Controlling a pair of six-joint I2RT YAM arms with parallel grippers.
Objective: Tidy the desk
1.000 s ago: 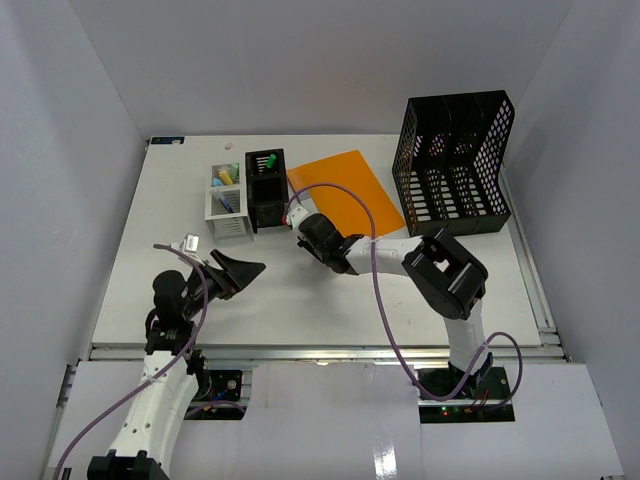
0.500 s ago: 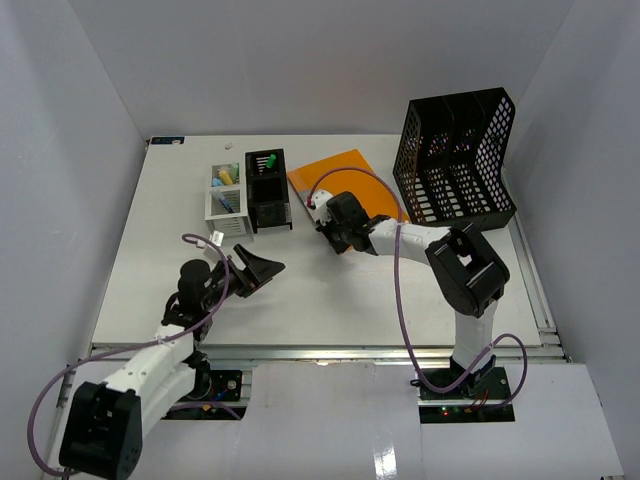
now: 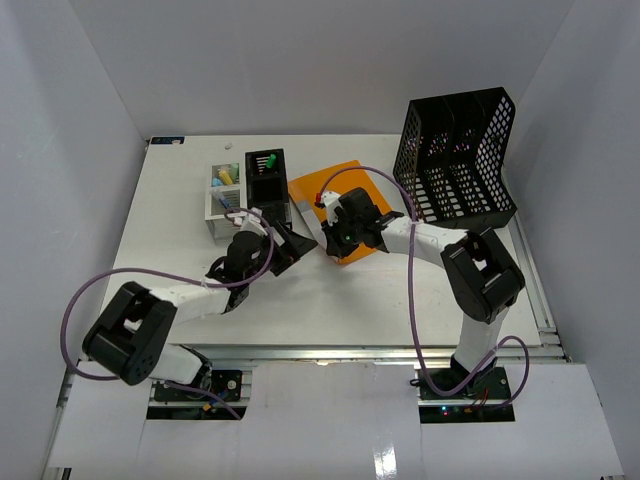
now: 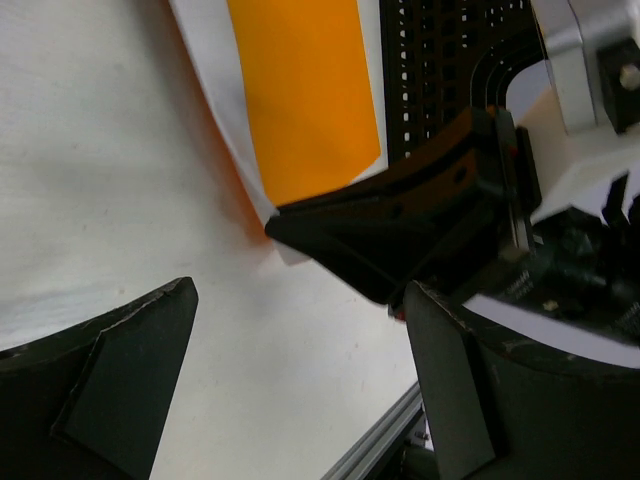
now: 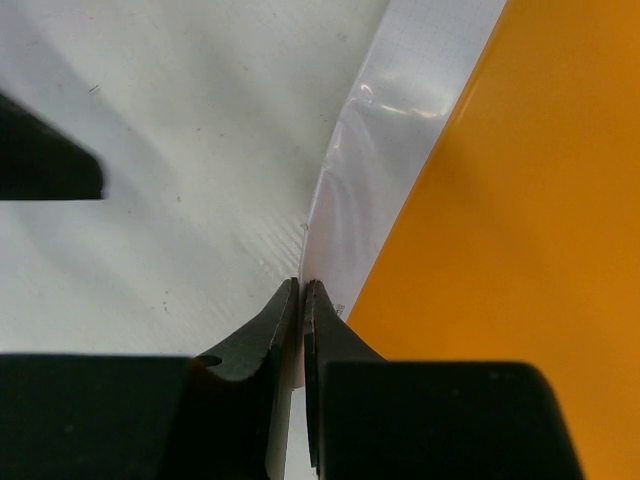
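Closest to the arm bases, the metal rail (image 3: 320, 349) runs along the front edge of the desk (image 3: 170, 260), a white tabletop boxed in by plain white walls (image 3: 70, 120). The left arm reaches in toward the middle. The left gripper (image 3: 288, 241) is spread wide open with nothing in it, and in its own wrist view its 2 fingers (image 4: 110, 400) stand well apart above bare tabletop.

Just beside it is the right gripper (image 3: 336, 243). It's clamped tight on the near corner of the orange folder (image 3: 322, 181), and in the right wrist view the tips pinch the clear edge strip with basically no gap between them. That corner looks lifted a bit off the desk. The left wrist view shows the right gripper's black wedge nose-on at that same corner.

Farther back on the left, 2 small desk organizers stand touching: a white one (image 3: 226, 205) and a black one (image 3: 266, 192), both with a few colored bits inside. A black mesh file rack (image 3: 455, 160) stands upright at the far right corner.
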